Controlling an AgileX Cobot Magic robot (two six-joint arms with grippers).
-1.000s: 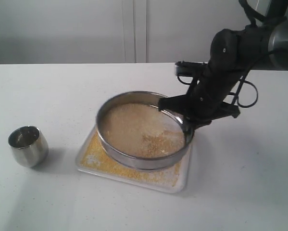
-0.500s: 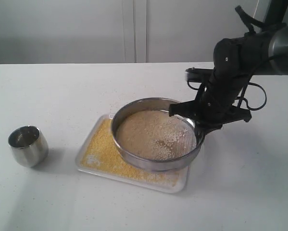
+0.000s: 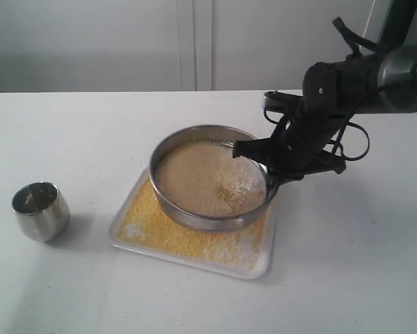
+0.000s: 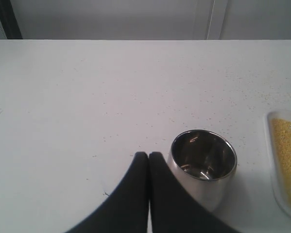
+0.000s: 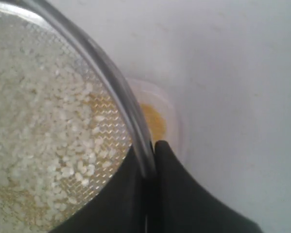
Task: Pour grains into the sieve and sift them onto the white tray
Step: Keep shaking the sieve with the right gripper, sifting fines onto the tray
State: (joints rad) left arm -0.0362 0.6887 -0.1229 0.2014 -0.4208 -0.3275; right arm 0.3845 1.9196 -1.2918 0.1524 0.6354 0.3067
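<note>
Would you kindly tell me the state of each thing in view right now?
white tray: flat, coated with yellow meal
sieve: gripped at its rim, above the white tray
grains: pale ones lying in the sieve
steel cup: upright, empty
left gripper: shut, empty
right gripper: shut on the sieve

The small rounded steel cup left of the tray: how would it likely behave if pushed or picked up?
The small rounded shiny steel cup looks empty in the left wrist view, so probably light. Its polished curved wall may slip in a grip. Upright on a narrowing base, it could tip and roll if pushed high.
</note>
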